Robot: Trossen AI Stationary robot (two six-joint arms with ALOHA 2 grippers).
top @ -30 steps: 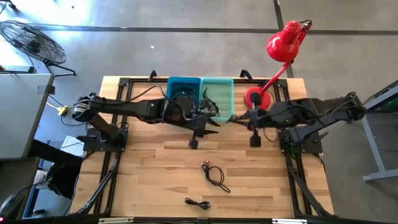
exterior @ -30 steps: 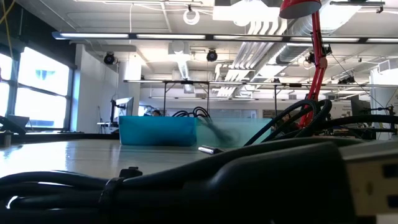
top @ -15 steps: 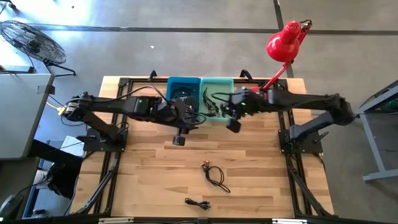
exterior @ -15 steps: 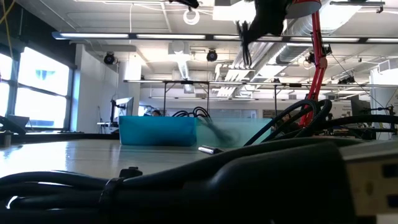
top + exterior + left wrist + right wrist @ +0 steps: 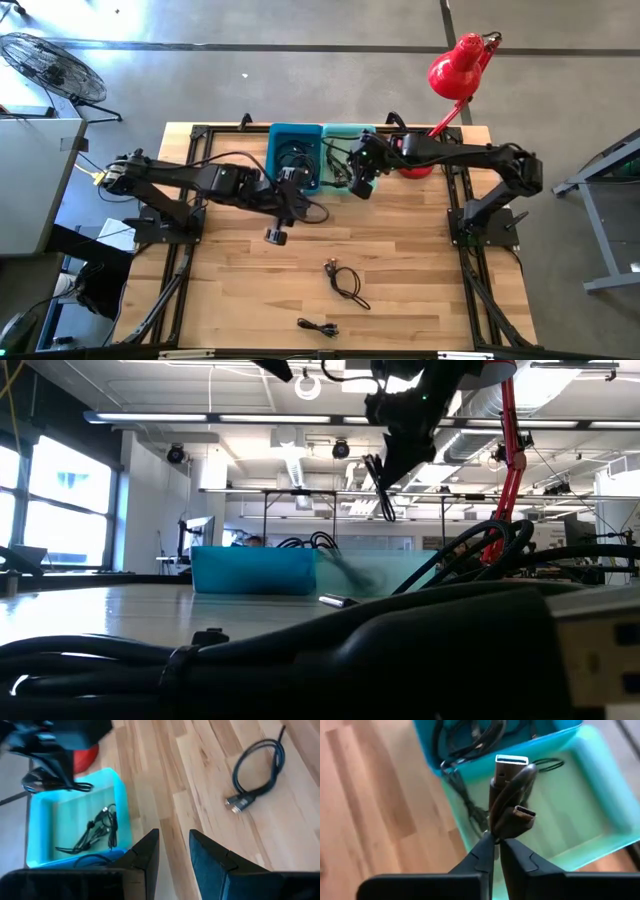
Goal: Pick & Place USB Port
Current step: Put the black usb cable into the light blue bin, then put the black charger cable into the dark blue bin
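The light wooden slatted worktop (image 5: 400,270) on its black frame carries everything. The left arm reaches from the left edge toward the middle, its left gripper (image 5: 276,234) hanging over bare wood just in front of the bins; in the left wrist view its two dark fingers (image 5: 145,852) stand apart with a clear gap and nothing between them. The right arm stretches from the right edge across to the back middle, where the right gripper (image 5: 362,183) hangs above the front rim of the light one of the two bins. Its fingers (image 5: 485,851) are pinched together on a black coiled USB cable (image 5: 512,802), the loop standing up from the tips with a silver flat plug and a smaller plug showing; in the low view the cable (image 5: 381,485) dangles well above the bins.

At the back edge, right of the bins, stands a red desk lamp (image 5: 455,70), its round base on the worktop. The dark blue plastic bin (image 5: 275,140) and the pale turquoise plastic bin (image 5: 365,135) sit side by side and touching at the middle of the back edge; both hold tangles of black cable.

Toward the front middle lies a black looped cable (image 5: 345,282) on the wood, apart from the bins. Nearer the front edge lies a shorter black cable (image 5: 318,327).
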